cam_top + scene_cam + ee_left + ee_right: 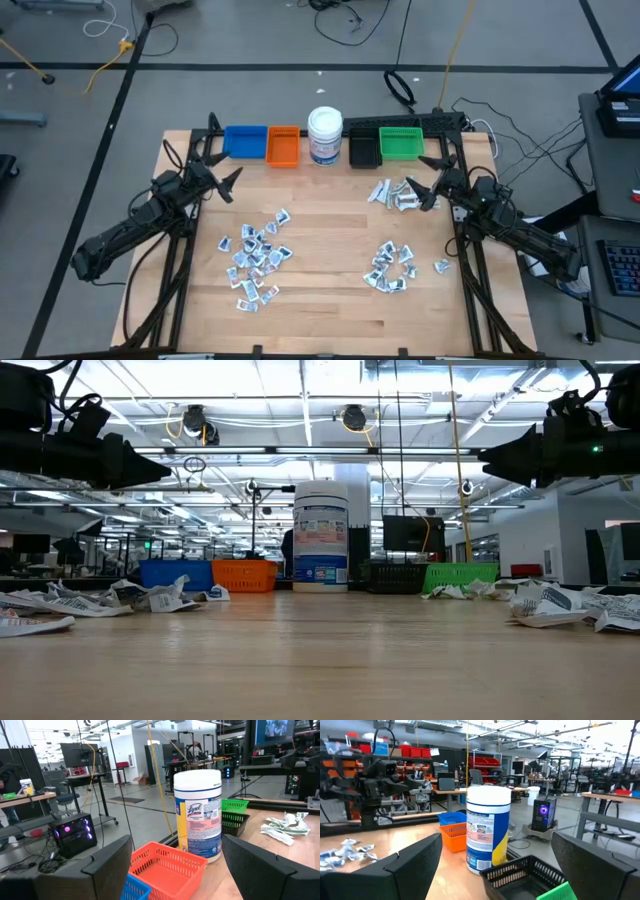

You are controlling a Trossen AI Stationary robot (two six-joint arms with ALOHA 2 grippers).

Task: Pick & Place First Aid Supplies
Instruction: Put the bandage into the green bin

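The first aid supplies (255,255) are tiny crumpled white and silvery packets, lying in three loose heaps on the table (330,215). At the far edge stand the blue bin (245,141), orange bin (283,146), black bin (364,149) and green bin (401,143), each showing nothing inside. My left gripper (228,183) hangs wide open in front of the blue bin; my right gripper (430,186) spreads wide just beside the packets near the green bin.

Bright overhead ceiling lights; glare in low view; soft shadows.
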